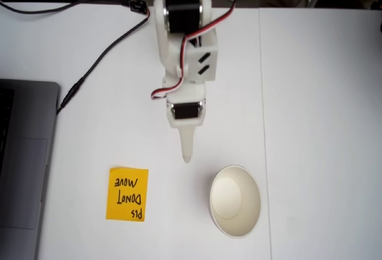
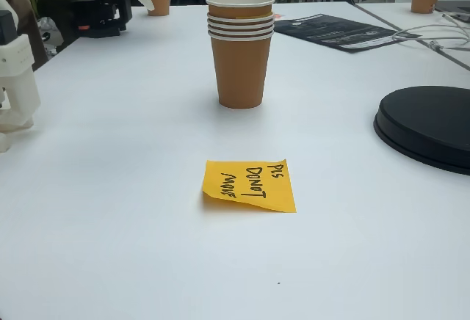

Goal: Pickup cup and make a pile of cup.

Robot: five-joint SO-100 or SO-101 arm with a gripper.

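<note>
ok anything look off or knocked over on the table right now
Nothing stands out. The pile of cups stands upright with its rims evenly stacked, nothing spilled around it. The yellow note lies flat apart from one slightly lifted corner. The gripper hangs above the bare table, clear of the cups.

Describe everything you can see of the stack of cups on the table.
The stack is made of brown paper cups nested upright; the side-on fixed view shows four rolled white rims one above another. The overhead fixed view shows a single round white mouth, empty inside. It stands on the white table, behind the orange sticky note and apart from it. Nothing touches it; the tool hangs nearby, clear of the rim.
</note>
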